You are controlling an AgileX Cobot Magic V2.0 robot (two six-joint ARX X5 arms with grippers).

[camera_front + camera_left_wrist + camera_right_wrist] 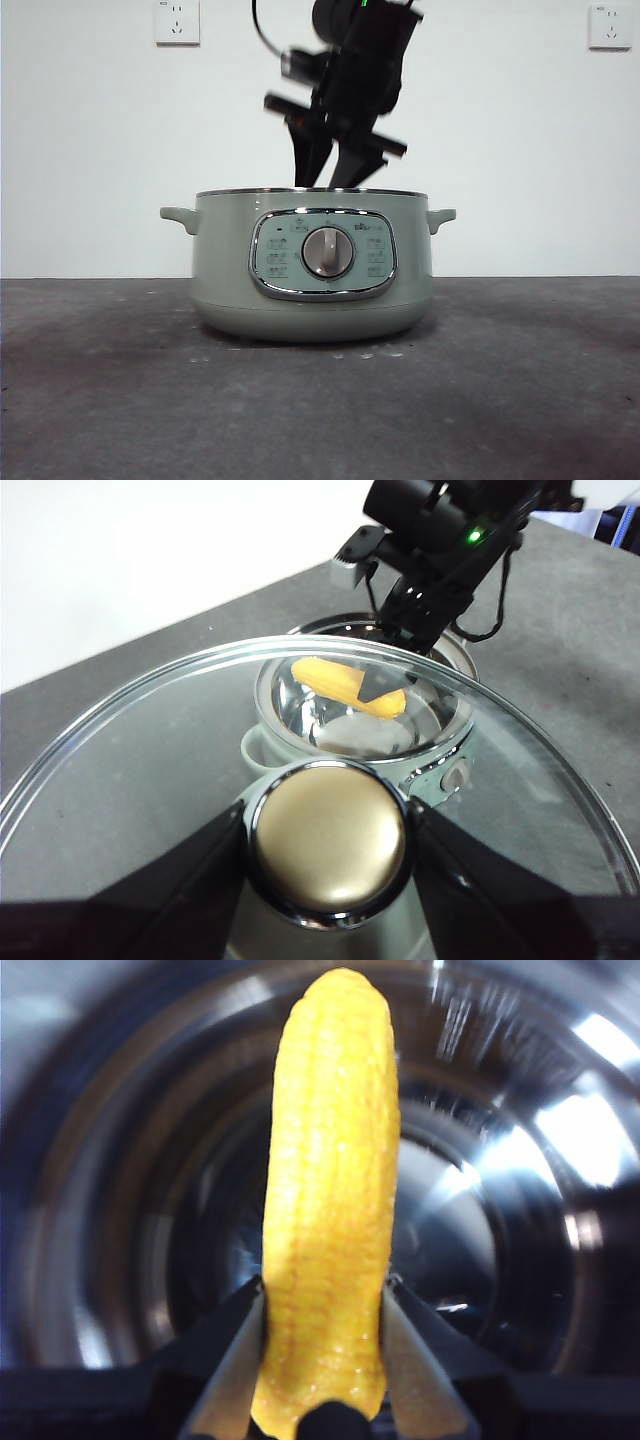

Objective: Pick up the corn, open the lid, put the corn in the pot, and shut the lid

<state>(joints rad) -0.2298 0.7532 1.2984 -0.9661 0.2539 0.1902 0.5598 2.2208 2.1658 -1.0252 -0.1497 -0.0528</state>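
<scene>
Corn (330, 1210), bumpy with rows of glossy yellow kernels and tapering to a rounded tip, is pinched between the two black jaws of the right gripper (325, 1360), which press against its sides near the thick end. Behind it the right wrist view shows the polished steel inside of the pot (520, 1200), curved, ringed with bright streaks of reflected light and blurred.

In the front view the pot (220, 270) stands on a dark, rough grey table (100, 400); its body is smooth sage green, round, with a small handle at each side and a chrome-framed panel holding a silver dial. Its mouth is uncovered, edged by a thin steel rim, and the right gripper (330, 175) reaches down from above so that its tips dip behind the rim near the middle of the opening. Bare table lies to both sides of the pot and in front of it.

The left gripper (325, 845) is closed on the lid (150, 780) by its round, satin, gold-looking knob, one jaw on each side. The lid is clear glass, a shallow dome with a shiny rim, held above the pot and to one side of it. Through the glass the corn (340, 683) shows above the steel bowl, with the right gripper's dark arm over it.
</scene>
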